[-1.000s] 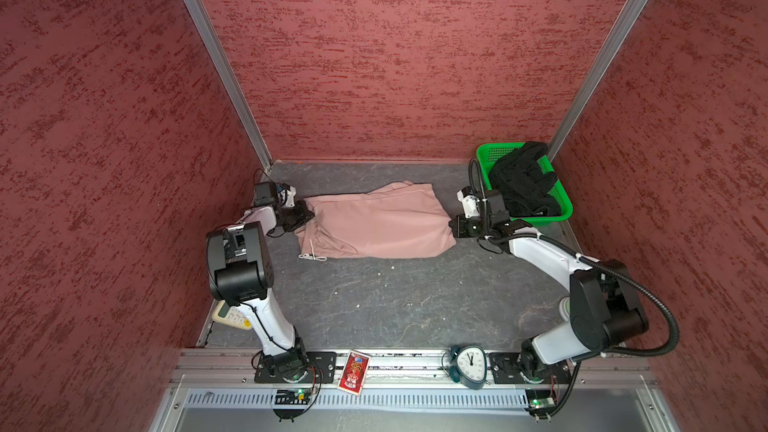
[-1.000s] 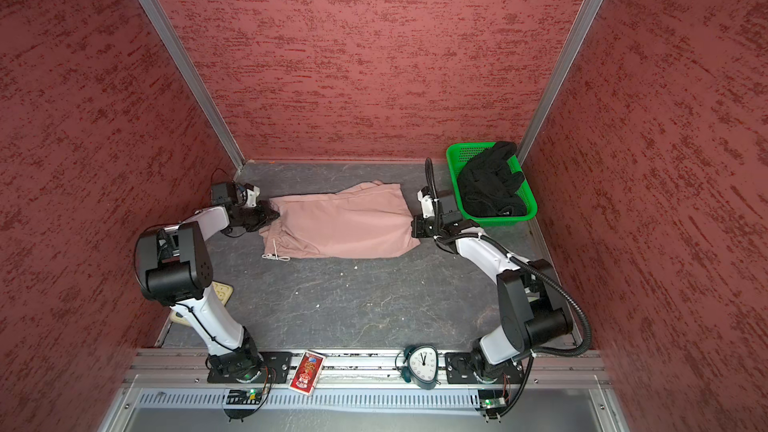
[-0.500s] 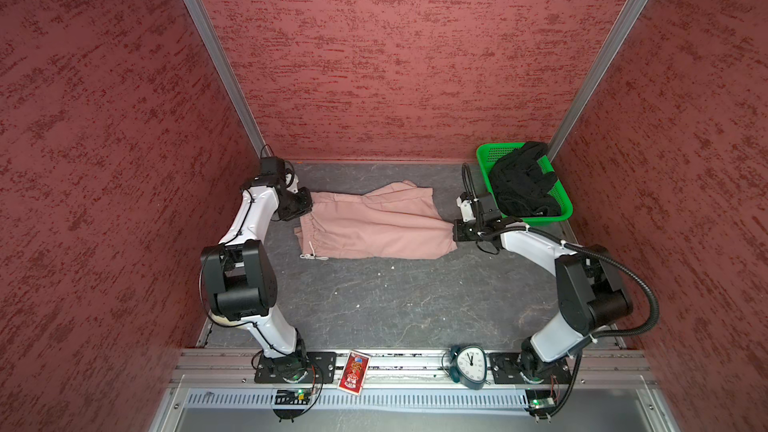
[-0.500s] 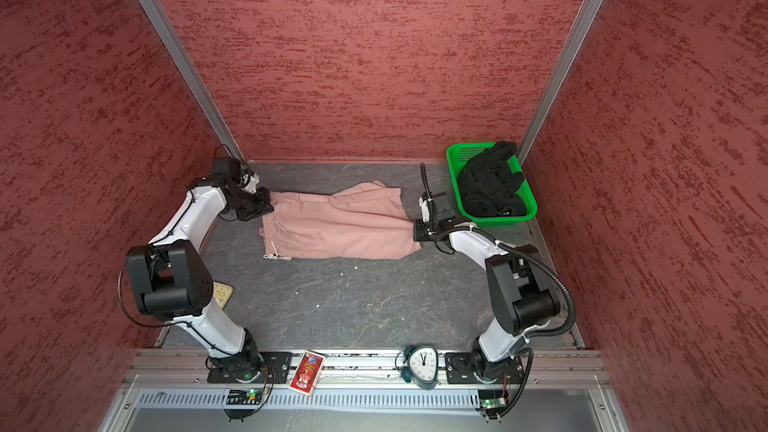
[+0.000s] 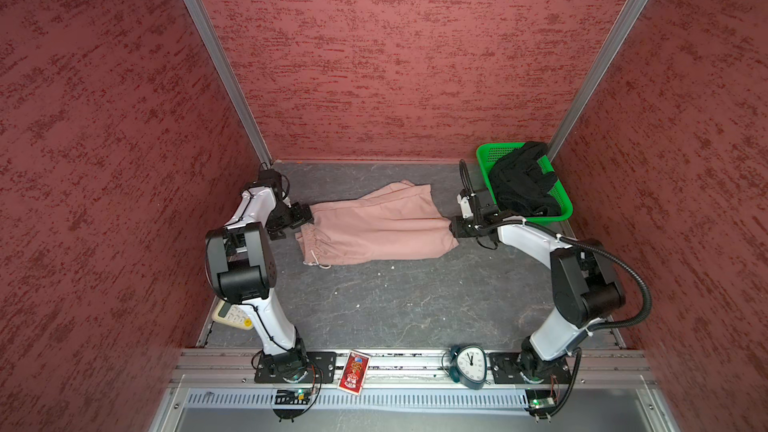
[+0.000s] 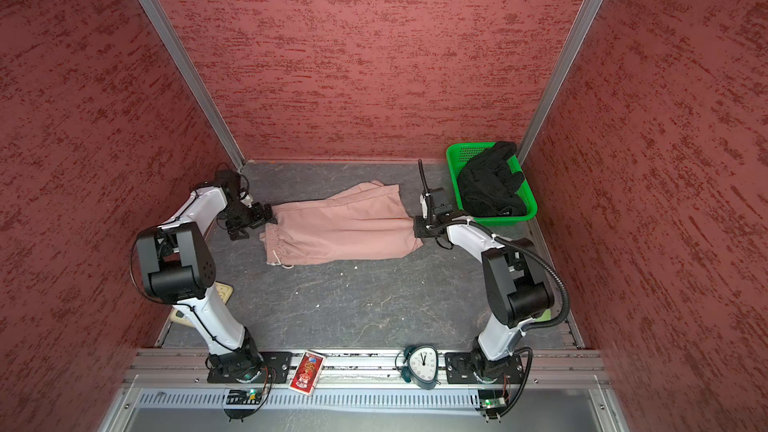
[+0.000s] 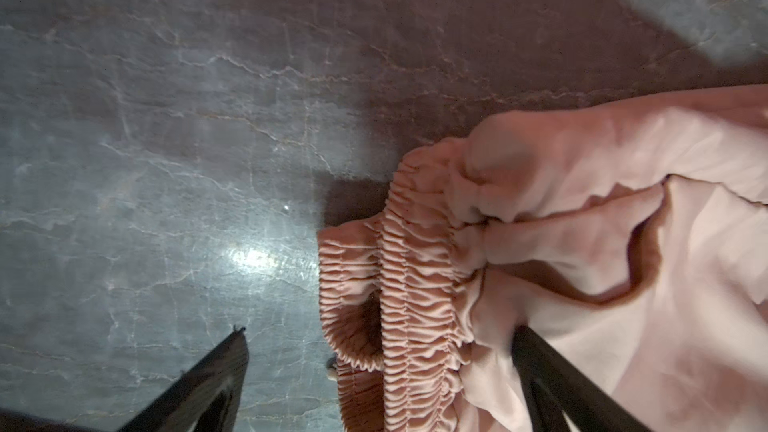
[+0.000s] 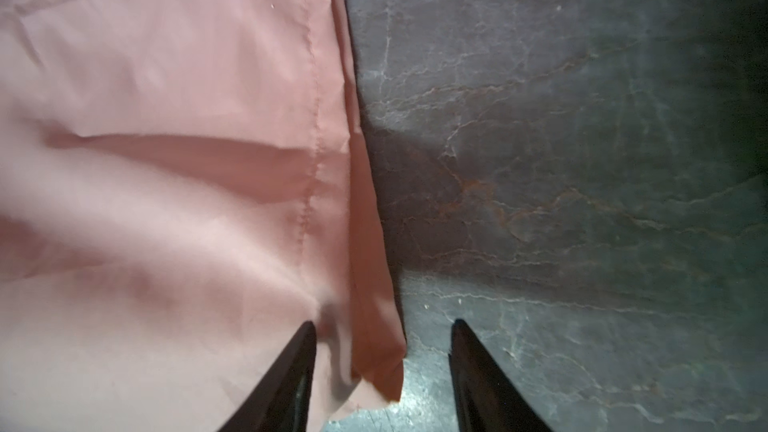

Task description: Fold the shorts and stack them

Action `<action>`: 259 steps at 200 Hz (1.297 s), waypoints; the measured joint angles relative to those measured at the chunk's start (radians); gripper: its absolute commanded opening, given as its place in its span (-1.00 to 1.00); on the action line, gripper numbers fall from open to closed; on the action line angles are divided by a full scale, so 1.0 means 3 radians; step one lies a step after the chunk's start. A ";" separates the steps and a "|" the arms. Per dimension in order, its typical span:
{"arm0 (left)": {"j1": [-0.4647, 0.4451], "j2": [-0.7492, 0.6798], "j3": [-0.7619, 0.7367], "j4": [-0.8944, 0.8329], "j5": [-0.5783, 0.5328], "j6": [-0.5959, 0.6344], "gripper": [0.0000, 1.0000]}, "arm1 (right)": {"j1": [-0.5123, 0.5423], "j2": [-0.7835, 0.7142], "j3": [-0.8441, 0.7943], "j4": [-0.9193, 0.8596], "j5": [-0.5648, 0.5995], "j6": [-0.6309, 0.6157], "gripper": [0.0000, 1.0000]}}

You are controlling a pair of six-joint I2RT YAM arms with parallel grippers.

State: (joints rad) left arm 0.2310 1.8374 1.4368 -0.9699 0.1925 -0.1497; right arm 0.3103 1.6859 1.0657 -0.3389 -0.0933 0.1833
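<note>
Dusty pink fabric: the pink shorts lie spread flat across the rear middle of the grey tabletop, waistband toward the left arm, leg hems toward the right arm. They are not folded.

Left claw is at the waistband end, low over the cloth. In the left wrist view its jaws stand wide apart – the left claw straddles the gathered elastic waistband, with one finger over bare tabletop and the other over the pink shorts. Nothing is pinched; the claw is open.

Right claw is at the hem end. In the right wrist view the right claw has its jaws parted, with a corner of the hem lying loose between them. One finger lies over the pink shorts, the other over tabletop. The claw is open, with no grip on the cloth.

Black shorts sit bunched in the green mesh basket at the rear right corner – well apart from the pink pair, unfolded and partly draped over the rim.

A small clock stands on the front rail.
</note>
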 measured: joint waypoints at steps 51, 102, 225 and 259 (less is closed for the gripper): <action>-0.0072 -0.0778 0.0134 0.0067 0.0099 -0.0064 0.99 | 0.0001 0.0017 0.0389 0.0128 -0.0322 -0.0025 0.29; -0.0145 -0.1247 -0.0366 0.0594 0.0479 -0.0144 0.99 | 0.0001 0.0881 0.1038 0.0506 -0.0502 -0.0148 0.44; 0.0070 -0.0916 -0.0963 0.1256 0.0637 -0.0151 0.99 | 0.0001 0.1937 0.2005 0.0750 -0.0670 -0.0476 -0.67; 0.0081 -0.0724 -0.0969 0.1508 0.0754 -0.0148 0.99 | 0.0001 0.2080 0.2201 0.0736 -0.0732 -0.0491 -1.00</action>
State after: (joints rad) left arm 0.2554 1.6203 1.1461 -0.5175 0.4187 -0.1940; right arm 0.3107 2.3100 1.7260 -0.1181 -0.3130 0.0360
